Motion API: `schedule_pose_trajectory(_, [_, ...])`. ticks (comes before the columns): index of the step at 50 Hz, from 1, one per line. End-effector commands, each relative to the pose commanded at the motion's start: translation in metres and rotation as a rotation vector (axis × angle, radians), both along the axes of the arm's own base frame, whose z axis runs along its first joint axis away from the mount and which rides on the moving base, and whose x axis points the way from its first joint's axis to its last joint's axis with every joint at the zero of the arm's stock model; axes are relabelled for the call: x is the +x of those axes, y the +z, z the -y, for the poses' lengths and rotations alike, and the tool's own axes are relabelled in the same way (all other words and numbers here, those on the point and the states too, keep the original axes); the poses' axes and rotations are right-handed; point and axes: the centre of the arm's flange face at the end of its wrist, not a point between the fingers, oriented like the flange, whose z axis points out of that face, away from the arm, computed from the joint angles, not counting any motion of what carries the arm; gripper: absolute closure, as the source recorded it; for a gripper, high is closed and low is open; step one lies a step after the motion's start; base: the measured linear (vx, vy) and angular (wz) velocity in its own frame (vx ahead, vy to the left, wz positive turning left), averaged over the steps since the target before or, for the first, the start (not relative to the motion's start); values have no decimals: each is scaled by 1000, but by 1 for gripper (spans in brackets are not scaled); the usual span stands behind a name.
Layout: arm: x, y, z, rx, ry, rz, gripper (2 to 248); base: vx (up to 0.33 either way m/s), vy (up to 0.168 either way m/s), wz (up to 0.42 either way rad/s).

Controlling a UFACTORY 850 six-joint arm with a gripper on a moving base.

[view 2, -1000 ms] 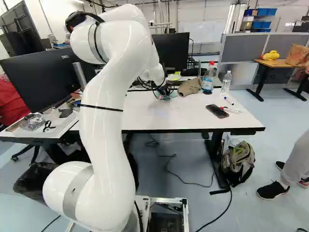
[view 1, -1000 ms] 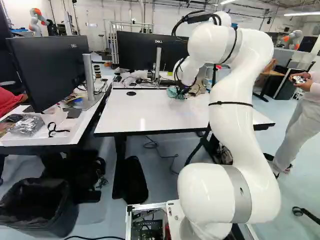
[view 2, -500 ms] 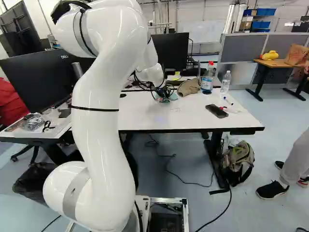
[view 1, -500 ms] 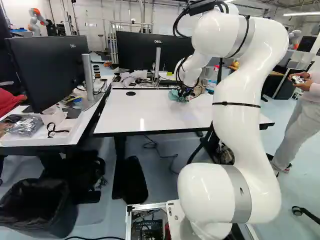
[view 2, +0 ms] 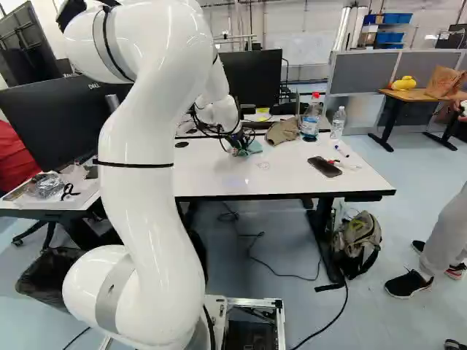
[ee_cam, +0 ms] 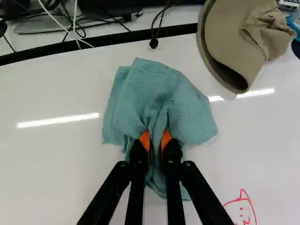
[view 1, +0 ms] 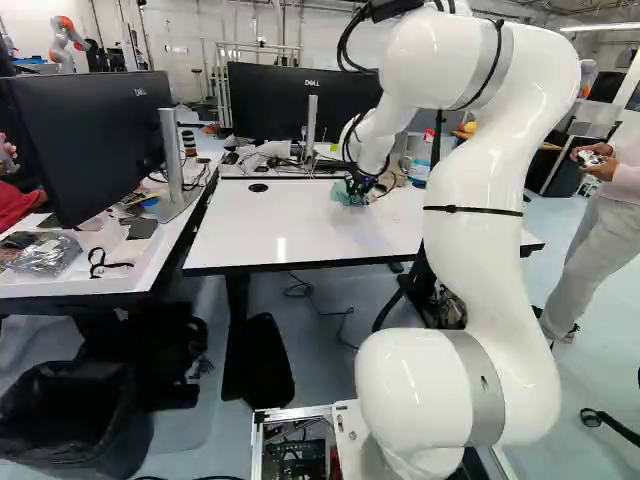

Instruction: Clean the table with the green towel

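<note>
My gripper (view 1: 364, 184) is over the far part of the white table (view 1: 270, 225) in the left base view. In the wrist view the gripper (ee_cam: 156, 139) is shut on the bunched middle of the green towel (ee_cam: 161, 98), cloth pinched between its orange pads. The towel's folds spread flat ahead of the fingers, and a tail hangs back beneath them. A red line drawing (ee_cam: 240, 211) marks the tabletop beside the fingers, apart from the towel. Faint marks (view 2: 263, 165) also show there in the right base view.
A tan cap (ee_cam: 243, 40) lies beyond the towel to one side. Two bottles (view 2: 311, 118) (view 2: 338, 122), a phone (view 2: 325, 167) and pens (view 2: 341, 151) are farther along the table. Monitors (view 1: 300, 105) stand behind. Another robot (view 1: 68, 42) is in the background.
The base has turned slightly, shifting both base views. The arm has moved against its lowest joint, and the held towel has come a little toward the table's near edge, farther from the cap.
</note>
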Motion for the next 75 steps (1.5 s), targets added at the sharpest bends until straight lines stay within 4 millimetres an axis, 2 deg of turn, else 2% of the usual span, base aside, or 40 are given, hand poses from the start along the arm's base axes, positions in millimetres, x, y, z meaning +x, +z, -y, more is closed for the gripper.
schedule_pose_trajectory(15, [15, -1, -19, -1, 32, 11, 204, 0, -1, -7])
schedule_pose_trajectory(60, [94, -10, -20, -8, 42, 84, 204, 0, 0, 0])
schedule_pose_trajectory(75, [95, -9, -20, -8, 42, 86, 204, 0, 0, 0])
